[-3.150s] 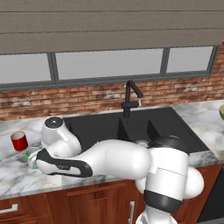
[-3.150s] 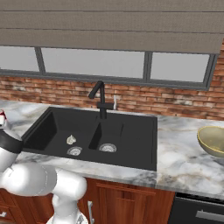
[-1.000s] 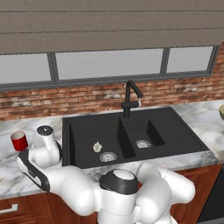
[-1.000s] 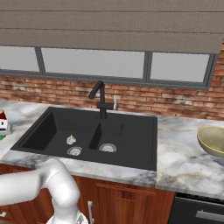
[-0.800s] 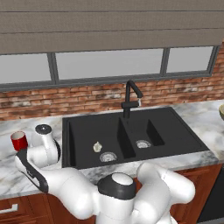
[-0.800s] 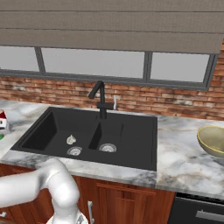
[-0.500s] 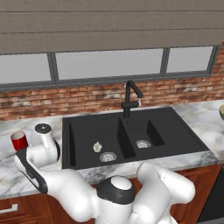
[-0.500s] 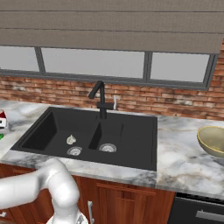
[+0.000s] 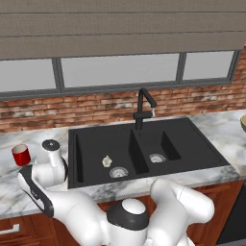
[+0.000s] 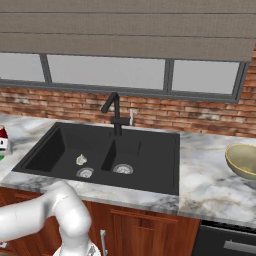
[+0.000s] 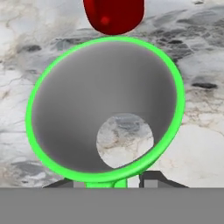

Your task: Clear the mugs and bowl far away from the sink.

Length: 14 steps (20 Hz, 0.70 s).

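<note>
Over on the left base view: small glossy red mug (image 9: 20,154) standing on the marble counter (image 9: 9,192) left of the big matte black two-basin sink (image 9: 139,149), arm bent low beside it. From the right base view: round olive-tan bowl (image 10: 242,161) sitting on the counter well right of the sink. Down the hand view: bright green mug (image 11: 105,109) up close, handle between the dark fingertips (image 11: 151,177) of the gripper (image 11: 107,180), looks pinched by the handle; red mug just beyond.

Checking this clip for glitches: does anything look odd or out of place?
The green mug seems to have a see-through floor: a round patch of marble counter shows inside it. A small pale object lies in the sink, in its left basin.
</note>
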Available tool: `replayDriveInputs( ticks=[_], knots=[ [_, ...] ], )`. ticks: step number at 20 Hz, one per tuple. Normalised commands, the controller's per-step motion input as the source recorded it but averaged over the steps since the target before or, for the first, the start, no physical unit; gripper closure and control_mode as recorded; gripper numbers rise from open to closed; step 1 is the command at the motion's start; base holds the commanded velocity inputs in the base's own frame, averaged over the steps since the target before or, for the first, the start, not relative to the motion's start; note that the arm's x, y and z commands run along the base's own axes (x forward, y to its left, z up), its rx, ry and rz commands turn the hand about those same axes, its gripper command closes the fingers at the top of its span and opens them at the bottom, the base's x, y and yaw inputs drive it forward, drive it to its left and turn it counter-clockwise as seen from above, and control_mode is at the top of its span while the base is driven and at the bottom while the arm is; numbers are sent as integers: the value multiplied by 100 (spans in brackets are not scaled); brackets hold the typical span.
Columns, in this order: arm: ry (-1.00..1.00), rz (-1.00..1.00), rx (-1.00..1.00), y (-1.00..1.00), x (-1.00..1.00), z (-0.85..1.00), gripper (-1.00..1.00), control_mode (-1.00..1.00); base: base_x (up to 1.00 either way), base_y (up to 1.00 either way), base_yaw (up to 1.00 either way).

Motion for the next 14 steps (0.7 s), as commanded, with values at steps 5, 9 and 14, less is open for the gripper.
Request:
replayDriveInputs(
  ticks=[5,9,14],
  knots=[
    [3,0,13,-23,-34,-73,100,-100,0,0,0],
    [2,0,17,-7,-21,-31,100,-100,0,0,0],
    [2,-4,8,1,-20,61,100,-100,0,0,0]
  ],
)
